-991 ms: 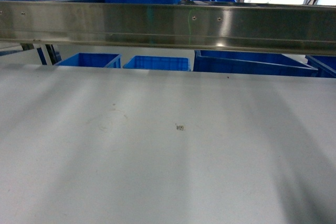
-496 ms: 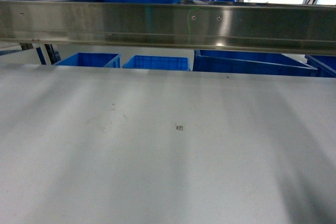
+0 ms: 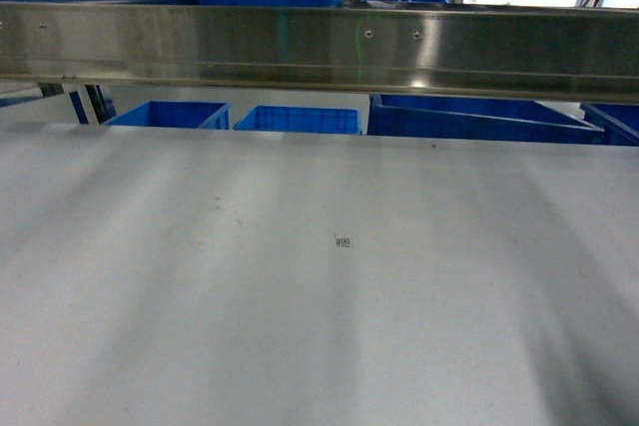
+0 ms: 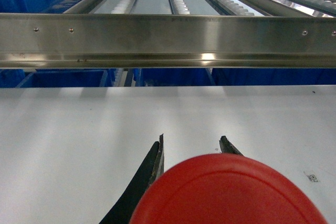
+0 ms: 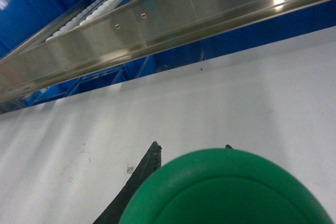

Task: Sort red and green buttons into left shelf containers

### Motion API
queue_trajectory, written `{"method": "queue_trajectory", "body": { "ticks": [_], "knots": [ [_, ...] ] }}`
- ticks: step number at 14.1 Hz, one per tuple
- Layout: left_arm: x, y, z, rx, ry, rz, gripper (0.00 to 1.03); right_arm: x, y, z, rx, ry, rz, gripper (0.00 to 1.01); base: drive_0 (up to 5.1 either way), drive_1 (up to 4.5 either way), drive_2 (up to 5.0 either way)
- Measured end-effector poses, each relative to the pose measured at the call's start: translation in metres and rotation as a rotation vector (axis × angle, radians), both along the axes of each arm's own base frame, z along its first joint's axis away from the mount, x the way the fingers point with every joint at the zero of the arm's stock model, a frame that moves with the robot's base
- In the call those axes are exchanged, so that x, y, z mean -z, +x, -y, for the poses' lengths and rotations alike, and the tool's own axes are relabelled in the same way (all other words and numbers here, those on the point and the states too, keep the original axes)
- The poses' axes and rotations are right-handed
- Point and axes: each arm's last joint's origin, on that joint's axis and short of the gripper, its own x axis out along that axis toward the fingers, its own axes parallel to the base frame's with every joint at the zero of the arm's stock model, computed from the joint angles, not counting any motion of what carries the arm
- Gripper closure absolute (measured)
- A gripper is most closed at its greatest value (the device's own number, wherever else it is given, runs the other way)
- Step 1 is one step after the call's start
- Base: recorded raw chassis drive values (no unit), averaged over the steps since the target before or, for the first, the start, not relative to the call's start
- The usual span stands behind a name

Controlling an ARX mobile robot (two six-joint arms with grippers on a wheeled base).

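On my left wrist camera the red button (image 4: 228,190) fills the bottom of the picture, its cap sitting right between the left gripper (image 4: 191,148) fingers, whose dark tips poke out just above the cap on either side; the claw is clamped on it, though the contact itself is hidden under the cap. On my right wrist camera it is the same story with the green button (image 5: 223,187): the cap blocks the lower frame, one black fingertip of the right gripper (image 5: 191,150) shows at its left edge and a sliver of the other at its top right, so that claw is gripping the green one. Both buttons hang above the white table (image 3: 319,326), which carries a tiny square marker (image 3: 342,241) near its middle. My head camera shows neither arm. Beyond the table's far edge runs a steel rail (image 3: 319,47), and under it I see the blue bins (image 3: 298,120) on the lower shelf, well apart from both buttons
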Motion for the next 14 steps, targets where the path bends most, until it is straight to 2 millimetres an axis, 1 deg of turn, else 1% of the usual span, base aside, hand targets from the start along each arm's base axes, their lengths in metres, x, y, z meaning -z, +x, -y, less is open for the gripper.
{"method": "queue_trajectory", "body": {
  "ticks": [14],
  "knots": [
    [-0.0004,-0.0001,-0.0003,-0.002,0.001,0.003,0.76,0.0006,-0.0002,-0.0001,-0.002,0.001,-0.003,0.74,-4.9,2.46,2.5]
  ]
}}
